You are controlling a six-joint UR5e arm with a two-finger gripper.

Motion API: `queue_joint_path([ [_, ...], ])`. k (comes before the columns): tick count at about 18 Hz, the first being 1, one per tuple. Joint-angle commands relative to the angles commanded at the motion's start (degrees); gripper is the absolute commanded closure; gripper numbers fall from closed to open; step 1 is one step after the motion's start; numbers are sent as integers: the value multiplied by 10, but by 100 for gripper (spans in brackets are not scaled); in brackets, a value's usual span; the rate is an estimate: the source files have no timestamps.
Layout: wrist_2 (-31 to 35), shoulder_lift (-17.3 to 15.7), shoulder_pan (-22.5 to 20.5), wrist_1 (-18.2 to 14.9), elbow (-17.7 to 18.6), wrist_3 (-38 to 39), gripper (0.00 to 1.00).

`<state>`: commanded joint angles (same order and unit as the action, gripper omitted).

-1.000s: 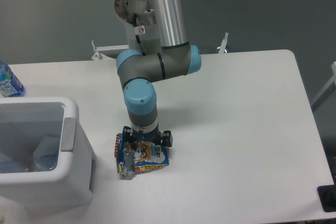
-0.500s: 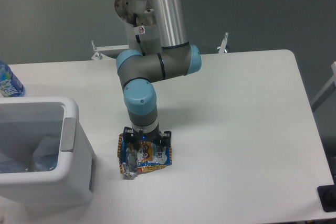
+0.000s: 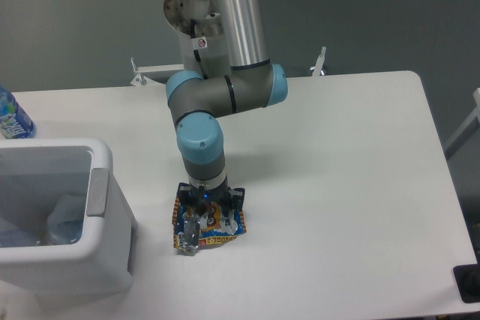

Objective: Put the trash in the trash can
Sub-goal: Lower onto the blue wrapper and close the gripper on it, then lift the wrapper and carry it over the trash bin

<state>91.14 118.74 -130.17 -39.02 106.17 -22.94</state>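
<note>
The blue snack wrapper (image 3: pixel 219 224) with orange edges lies crumpled on the white table, just right of the trash can (image 3: pixel 105 256). My gripper (image 3: pixel 204 228) points straight down onto the wrapper, and its fingers (image 3: pixel 214 208) are just starting to close on the foil. The trash can is a white bin with a thick rim and a grey panel (image 3: pixel 97 192) on its right side. Inside it lies a clear plastic bottle (image 3: pixel 64 219), dimly visible. The arm's wrist hides the wrapper's far edge.
A blue-labelled bottle (image 3: pixel 10 116) stands at the table's far left edge, behind the trash can. The table's front edge runs close below the bin. A metal bracket (image 3: pixel 139 74) sits at the table's back edge behind the arm.
The wrapper has been squeezed narrower, its left edge drawn in toward the fingers. The arm itself has barely moved.
</note>
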Motion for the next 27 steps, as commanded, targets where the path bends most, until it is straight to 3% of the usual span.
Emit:
queue_joint_path([
  [2, 0, -4, -1, -1, 0, 0, 45],
  [4, 0, -6, -1, -1, 0, 1, 59],
  [8, 0, -9, -2, -1, -13, 27, 99],
  [12, 2, -10, -4, -2, -21, 34, 100],
  [17, -10, -46, -34, -2, -37, 33, 100],
  [23, -90, -82, -60, -3, -135, 111, 100],
  [27, -98, -83, -53, -2, -219, 220, 100],
])
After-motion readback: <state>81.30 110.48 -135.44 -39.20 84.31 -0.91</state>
